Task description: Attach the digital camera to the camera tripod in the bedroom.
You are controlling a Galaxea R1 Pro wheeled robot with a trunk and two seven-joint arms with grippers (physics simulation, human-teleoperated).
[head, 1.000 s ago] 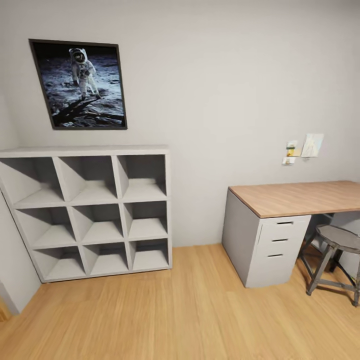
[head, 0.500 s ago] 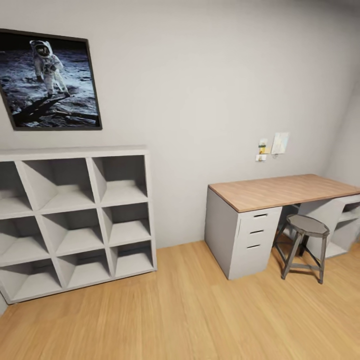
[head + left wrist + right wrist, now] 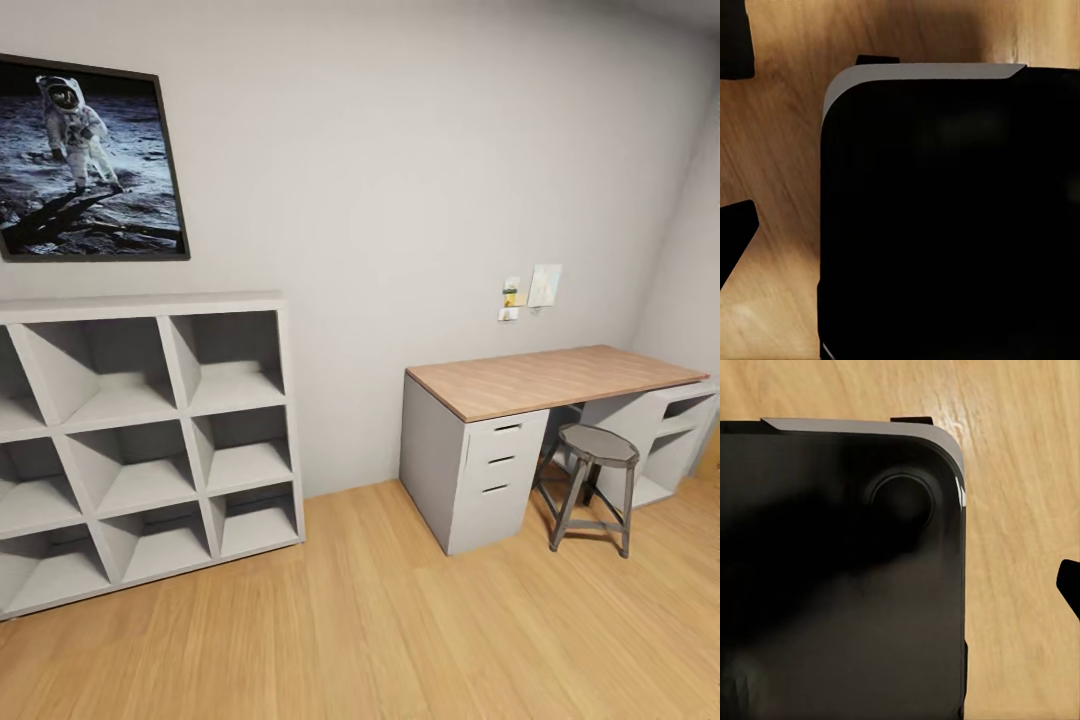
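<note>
The digital camera and the camera tripod are out of view. I face a white bedroom wall over a light wood floor (image 3: pixel 400 630). In the left wrist view two dark fingertips (image 3: pixel 735 232) stand apart at the frame's edge, with bare floor between them, so my left gripper (image 3: pixel 739 142) looks open and empty. In the right wrist view one dark fingertip (image 3: pixel 1071 585) pokes in over the floor, and its state is unclear. Both wrist views look down on the robot's black rounded body (image 3: pixel 945 225) (image 3: pixel 832 585).
A white cube shelf (image 3: pixel 140 440) stands against the wall at the left, under a framed astronaut poster (image 3: pixel 85 160). At the right is a wood-topped desk (image 3: pixel 550 375) with white drawers (image 3: pixel 495 475) and a grey metal stool (image 3: pixel 595 485) beside it. Open floor lies in front.
The whole head view has swung to the right: shelf and poster slid left, and the desk and stool came fully into view. That is the camera moving, not the furniture.
</note>
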